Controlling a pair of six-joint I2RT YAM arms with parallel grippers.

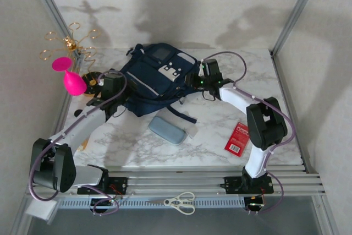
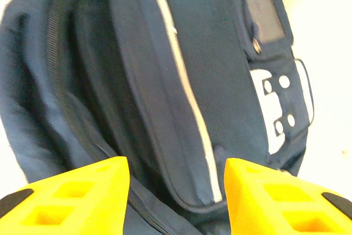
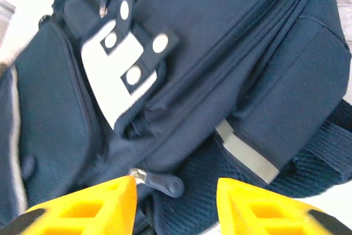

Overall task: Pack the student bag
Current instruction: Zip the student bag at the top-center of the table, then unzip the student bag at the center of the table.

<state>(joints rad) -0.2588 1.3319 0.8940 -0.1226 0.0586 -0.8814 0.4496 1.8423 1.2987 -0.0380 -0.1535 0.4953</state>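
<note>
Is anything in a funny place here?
Yes. The white-handled scissors lie off the marble table, down on the grey metal ledge in front, away from the other things. The big navy fabric backpack also lies crooked, straps trailing.

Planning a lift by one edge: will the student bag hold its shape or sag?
Probably sags: the student bag is soft fabric, lying creased and flat. It looks unfilled, so likely light for its size. Loose straps trail on the table and may drag.

White marble table [image 1: 214,127], student bag [image 1: 157,72], grey pencil case [image 1: 168,129], red packet [image 1: 237,137]
</note>
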